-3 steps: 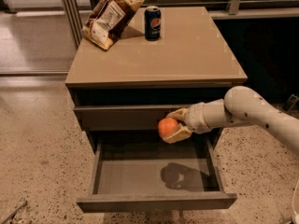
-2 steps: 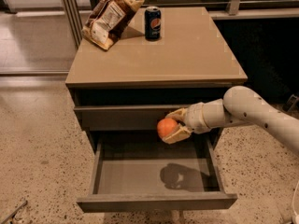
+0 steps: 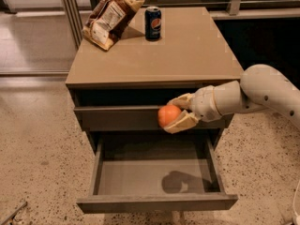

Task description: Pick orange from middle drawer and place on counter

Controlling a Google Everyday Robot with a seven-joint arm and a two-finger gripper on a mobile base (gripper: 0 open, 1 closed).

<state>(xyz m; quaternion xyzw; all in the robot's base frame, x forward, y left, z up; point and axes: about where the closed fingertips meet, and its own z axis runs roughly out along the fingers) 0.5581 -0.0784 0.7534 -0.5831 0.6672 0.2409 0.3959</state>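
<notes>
The orange (image 3: 168,115) is held in my gripper (image 3: 174,113), whose tan fingers (image 3: 183,122) are shut on it from above and below. The arm reaches in from the right. The orange hangs in front of the upper drawer front, above the back of the open middle drawer (image 3: 140,178), whose grey floor is bare except for the gripper's shadow. The tan counter (image 3: 187,50) lies above and behind the gripper, its front edge a little higher than the orange.
A brown snack bag (image 3: 110,15) lies at the counter's back left and a dark soda can (image 3: 153,23) stands beside it. The upper drawer front (image 3: 117,118) sits slightly out. Speckled floor (image 3: 37,149) surrounds the cabinet.
My gripper has risen a little with the orange still in it, from just above the open drawer to level with the upper drawer front.
</notes>
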